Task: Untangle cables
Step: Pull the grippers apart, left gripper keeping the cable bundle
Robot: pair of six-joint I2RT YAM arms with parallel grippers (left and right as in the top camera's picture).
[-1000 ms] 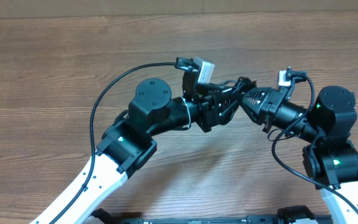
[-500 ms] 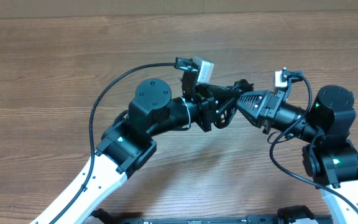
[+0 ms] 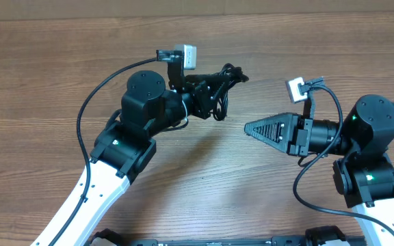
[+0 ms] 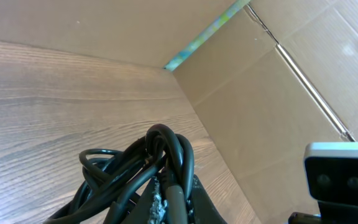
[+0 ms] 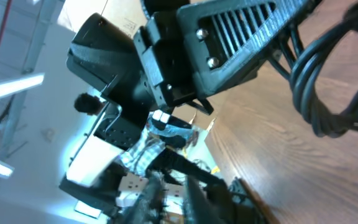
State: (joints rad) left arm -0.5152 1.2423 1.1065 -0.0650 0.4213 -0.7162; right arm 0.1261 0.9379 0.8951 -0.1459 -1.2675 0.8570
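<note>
Your left end effector (image 3: pixel 215 87) is clenched on the cables (image 3: pixel 230 74) and holds them over the far middle part of the bench (image 3: pixel 60 61). In the left wrist view the cables (image 4: pixel 160 155) are a tight bundle of several black loops that rise from between the fingers, and no loose end or plug shows there. I judge the reason for this hold to be simple: one arm keeps the bundle fixed, so that the other arm can take one loop and draw it out.

Your right end effector (image 3: pixel 248 127) points toward the bundle but is well apart from it, and it carries nothing. Its own fingers are only a blur at the bottom edge of the right wrist view, so I cannot tell if they are parted or closed.

Around them, the thick arm wire (image 3: pixel 84 123) of the left arm makes a wide arc over the bench, and the right arm has its own beside its base; these do not belong to the task. The white camera (image 3: pixel 185 55) of the left wrist sits near the bundle. A cardboard wall (image 4: pixel 278 124) stands behind the bench.

Only bare wood lies between the two end effectors, so nothing blocks the approach. The left fingers do cover the base of the bundle, so I think only the outer loops (image 5: pixel 328 93) are free to take.
</note>
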